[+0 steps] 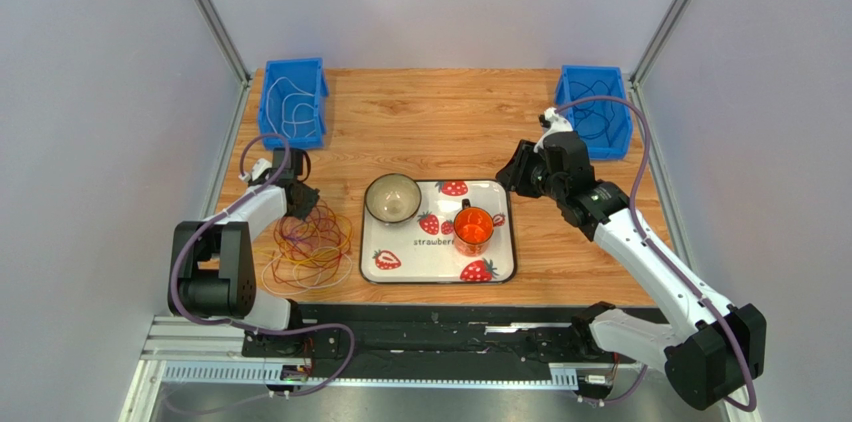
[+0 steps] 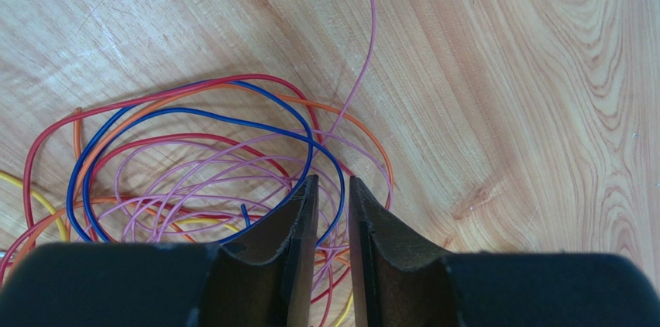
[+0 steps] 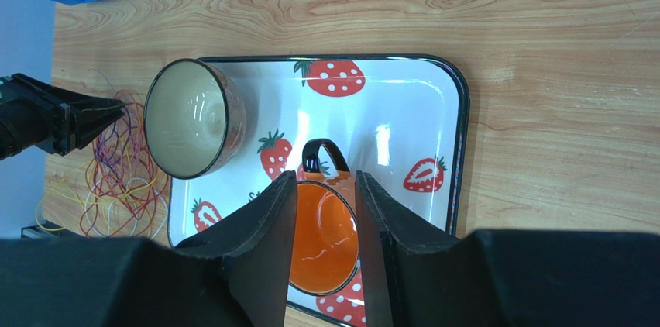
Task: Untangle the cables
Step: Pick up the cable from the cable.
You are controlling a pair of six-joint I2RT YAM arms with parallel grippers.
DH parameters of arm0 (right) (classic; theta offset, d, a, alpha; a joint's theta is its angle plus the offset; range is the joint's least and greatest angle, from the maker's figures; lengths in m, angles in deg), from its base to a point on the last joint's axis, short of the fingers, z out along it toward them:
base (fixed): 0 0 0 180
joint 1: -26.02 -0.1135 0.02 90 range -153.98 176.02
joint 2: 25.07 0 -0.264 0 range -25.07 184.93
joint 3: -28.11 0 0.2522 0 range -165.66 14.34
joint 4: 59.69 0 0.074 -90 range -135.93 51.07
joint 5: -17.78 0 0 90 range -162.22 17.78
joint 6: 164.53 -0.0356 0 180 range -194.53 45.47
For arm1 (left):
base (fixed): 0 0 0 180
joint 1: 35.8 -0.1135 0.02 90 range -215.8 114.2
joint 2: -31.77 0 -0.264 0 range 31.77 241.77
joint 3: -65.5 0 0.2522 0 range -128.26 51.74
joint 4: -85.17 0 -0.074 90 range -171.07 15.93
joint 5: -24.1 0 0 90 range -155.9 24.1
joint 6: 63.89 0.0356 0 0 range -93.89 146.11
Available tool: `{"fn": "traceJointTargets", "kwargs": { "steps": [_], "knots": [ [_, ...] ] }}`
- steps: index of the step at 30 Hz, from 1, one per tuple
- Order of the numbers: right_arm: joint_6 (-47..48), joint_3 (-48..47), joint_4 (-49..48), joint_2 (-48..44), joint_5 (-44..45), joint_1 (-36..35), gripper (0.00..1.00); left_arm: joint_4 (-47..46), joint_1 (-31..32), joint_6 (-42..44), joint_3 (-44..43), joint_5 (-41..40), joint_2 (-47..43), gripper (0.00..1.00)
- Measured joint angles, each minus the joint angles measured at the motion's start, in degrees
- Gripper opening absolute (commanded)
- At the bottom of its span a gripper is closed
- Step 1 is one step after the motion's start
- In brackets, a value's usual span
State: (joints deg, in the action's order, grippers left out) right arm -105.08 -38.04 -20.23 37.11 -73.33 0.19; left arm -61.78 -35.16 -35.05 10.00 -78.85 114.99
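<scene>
The cables point(image 1: 310, 247) lie in a loose tangle of yellow, orange, red, pink and blue loops on the wooden table, left of the tray. My left gripper point(image 1: 300, 204) hangs low over the tangle's far edge. In the left wrist view its jaws point(image 2: 333, 181) stand a narrow gap apart, open, with the cables point(image 2: 194, 164) lying below and passing under the gap; nothing is pinched. My right gripper point(image 1: 508, 174) is raised at the tray's far right corner. It point(image 3: 325, 180) is open and empty, with the cables point(image 3: 116, 172) far off at the left.
A strawberry-print tray point(image 1: 500, 232) holds a beige bowl point(image 1: 392, 198) and an orange mug point(image 1: 472, 227). A blue bin point(image 1: 293, 102) at the back left holds a white cable. A second blue bin point(image 1: 595, 110) at the back right holds a dark one.
</scene>
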Motion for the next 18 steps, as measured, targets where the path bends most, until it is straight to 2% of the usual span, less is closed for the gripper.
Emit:
{"fn": "traceJointTargets", "kwargs": {
  "steps": [14, 18],
  "knots": [
    [0.1, 0.0, 0.0, 0.0, 0.0, 0.0, 0.37, 0.1, 0.0, 0.6, -2.9, 0.5, 3.7, 0.26],
    [0.2, 0.0, 0.0, 0.0, 0.0, 0.0, 0.37, 0.1, 0.0, 0.6, -2.9, 0.8, 3.8, 0.2]
  ]
}}
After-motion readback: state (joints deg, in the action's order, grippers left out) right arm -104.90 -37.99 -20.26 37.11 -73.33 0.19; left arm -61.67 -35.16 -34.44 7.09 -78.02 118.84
